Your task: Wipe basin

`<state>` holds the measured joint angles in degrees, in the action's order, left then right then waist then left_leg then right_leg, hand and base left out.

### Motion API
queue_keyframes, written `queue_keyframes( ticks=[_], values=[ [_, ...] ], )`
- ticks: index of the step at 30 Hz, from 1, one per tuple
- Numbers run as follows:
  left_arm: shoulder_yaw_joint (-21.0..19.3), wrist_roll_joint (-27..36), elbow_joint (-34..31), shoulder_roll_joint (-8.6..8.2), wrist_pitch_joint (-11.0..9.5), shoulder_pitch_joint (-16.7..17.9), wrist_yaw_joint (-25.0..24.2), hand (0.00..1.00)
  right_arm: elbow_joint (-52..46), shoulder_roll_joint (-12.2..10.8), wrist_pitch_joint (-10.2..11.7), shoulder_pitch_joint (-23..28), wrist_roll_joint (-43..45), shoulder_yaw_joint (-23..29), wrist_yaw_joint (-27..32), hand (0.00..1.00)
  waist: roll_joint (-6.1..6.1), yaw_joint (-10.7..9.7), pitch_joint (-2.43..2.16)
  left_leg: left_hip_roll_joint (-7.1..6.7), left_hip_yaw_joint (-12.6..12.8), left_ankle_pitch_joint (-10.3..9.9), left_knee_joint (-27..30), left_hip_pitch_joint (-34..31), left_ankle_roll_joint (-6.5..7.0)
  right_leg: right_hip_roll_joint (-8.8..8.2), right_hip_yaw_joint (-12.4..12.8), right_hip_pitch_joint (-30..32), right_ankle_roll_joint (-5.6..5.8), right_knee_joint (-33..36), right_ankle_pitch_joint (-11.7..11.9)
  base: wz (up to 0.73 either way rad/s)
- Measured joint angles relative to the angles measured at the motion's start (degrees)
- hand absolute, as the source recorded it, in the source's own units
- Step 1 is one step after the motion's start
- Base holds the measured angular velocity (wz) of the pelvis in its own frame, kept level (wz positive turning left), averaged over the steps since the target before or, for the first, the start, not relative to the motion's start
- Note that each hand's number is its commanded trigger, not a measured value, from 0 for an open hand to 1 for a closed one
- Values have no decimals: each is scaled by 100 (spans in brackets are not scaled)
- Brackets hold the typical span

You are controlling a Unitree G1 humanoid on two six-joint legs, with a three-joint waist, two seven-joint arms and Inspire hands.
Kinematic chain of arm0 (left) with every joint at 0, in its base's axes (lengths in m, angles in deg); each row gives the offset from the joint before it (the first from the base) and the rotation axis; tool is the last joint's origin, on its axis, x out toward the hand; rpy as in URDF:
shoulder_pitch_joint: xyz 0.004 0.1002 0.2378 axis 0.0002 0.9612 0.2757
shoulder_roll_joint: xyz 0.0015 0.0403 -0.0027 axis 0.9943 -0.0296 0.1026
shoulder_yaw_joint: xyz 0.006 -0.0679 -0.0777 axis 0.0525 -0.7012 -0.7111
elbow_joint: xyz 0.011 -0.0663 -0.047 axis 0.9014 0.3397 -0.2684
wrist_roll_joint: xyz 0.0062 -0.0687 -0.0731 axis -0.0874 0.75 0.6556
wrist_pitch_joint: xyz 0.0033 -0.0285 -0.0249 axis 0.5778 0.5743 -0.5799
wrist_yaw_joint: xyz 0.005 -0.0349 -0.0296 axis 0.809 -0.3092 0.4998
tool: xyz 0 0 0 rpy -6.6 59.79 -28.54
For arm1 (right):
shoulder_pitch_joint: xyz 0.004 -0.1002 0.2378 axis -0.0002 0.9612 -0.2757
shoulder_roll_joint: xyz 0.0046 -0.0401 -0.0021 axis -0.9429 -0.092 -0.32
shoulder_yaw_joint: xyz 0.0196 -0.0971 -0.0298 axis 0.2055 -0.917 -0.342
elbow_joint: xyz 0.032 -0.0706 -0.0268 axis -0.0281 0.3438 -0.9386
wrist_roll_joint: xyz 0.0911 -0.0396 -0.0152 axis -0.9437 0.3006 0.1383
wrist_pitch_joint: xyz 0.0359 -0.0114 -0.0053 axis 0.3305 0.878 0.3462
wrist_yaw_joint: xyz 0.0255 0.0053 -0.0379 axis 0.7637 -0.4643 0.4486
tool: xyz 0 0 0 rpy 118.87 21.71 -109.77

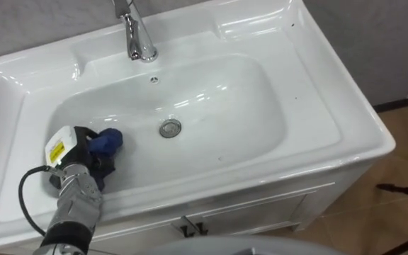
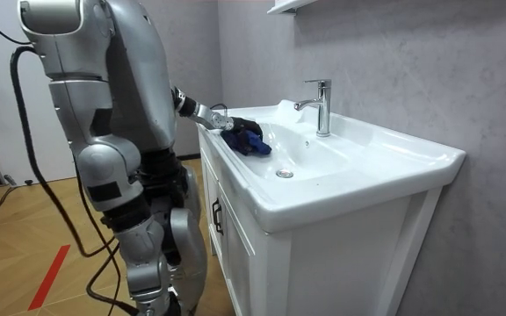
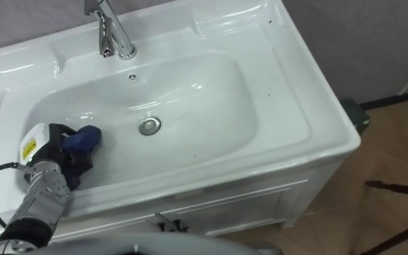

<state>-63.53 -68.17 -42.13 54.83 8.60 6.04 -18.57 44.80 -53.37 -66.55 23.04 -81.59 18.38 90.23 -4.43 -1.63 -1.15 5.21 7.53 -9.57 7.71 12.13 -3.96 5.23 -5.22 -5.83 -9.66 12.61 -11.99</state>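
1. Grey plaster wall (image 2: 393, 53) backed a white vanity cabinet (image 2: 341, 254) on a wood floor (image 1: 402, 156). The robot stood at the cabinet's front and reached its left arm in over the rim, left of the drain.
2. The white basin (image 1: 261, 92), the object of the wipe, sat on top of the cabinet. Its bowl sloped down on every side toward the drain, and a broad flat ledge ran round it. Nothing stood on that ledge, so an arm had free passage left, right and in front of the drain.
3. A chrome faucet (image 1: 137, 32) rose behind the drain with its spout reaching out over the bowl. It was the one upright obstacle, and a stroke toward the back wall would likely have to pass under or around it.
4. The left hand (image 1: 66, 145) lay low on the bowl's slope to the left of the drain, back upward. Its fingers were closed round the cloth, apparently to keep it pressed to the porcelain.
5. The blue cloth (image 1: 107, 140) was bunched in that grasp. It bulged out between the hand and the drain and touched the bowl's surface.
6. The drain (image 1: 170, 128) sat at the bowl's lowest point, apart from the cloth. The whole bowl to its right lay open for a sweep.
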Motion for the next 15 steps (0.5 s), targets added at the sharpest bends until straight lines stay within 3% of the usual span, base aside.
queue_keyframes(
  ticks=[5, 10, 15],
  values=[
    [65, 60, -178, 34, -7, -136, -13, 100, -37, 2, 171, -16, -414, -241, -5, 0, 51, -39, 39, -1, -25, 0, 2, -152, -1, -22, -127, 101, 2, -37, -1, 14],
    [168, 141, -210, 80, 3, -141, -55, 100, -38, -2, 290, -14, -464, -352, -22, 0, 49, -49, 44, -3, -57, 0, -3, -143, -2, -24, -141, 84, 3, -69, -1, 3],
    [227, 456, -284, 86, 15, -173, -38, 100, -55, -4, 423, 0, -530, -497, -107, 0, 68, -193, 75, -1, -74, -1, 3, -200, -3, -40, -275, 80, 2, -79, -1, 14]
  ],
)
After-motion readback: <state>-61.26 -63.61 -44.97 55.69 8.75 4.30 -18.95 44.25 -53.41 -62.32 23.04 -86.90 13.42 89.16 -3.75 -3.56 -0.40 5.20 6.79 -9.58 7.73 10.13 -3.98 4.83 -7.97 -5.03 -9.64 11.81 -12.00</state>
